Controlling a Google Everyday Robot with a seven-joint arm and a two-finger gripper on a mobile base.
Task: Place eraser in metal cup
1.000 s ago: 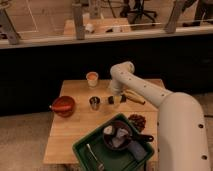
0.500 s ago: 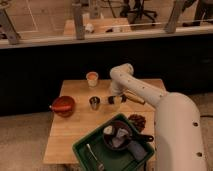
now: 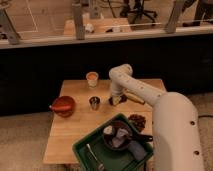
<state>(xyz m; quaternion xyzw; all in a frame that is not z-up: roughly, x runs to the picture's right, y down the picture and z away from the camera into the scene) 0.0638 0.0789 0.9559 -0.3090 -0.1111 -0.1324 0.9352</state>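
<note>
The metal cup (image 3: 94, 103) stands upright on the wooden table (image 3: 75, 130), small and shiny with a dark inside. My gripper (image 3: 114, 100) is low over the table just right of the cup, about a cup's width away, with the white arm reaching in from the right. A small dark shape sits at the gripper's tip; I cannot tell whether it is the eraser. No eraser shows elsewhere on the table.
An orange-and-white cup (image 3: 92, 78) stands behind the metal cup. A red bowl (image 3: 63, 105) is to its left. A yellowish elongated object (image 3: 134, 97) lies right of the gripper. A green tray (image 3: 82, 148) with a dark pan and utensils fills the front. A brown pile (image 3: 137, 120) lies beside it.
The gripper has stayed almost in place beside the metal cup. Nothing else has moved.
</note>
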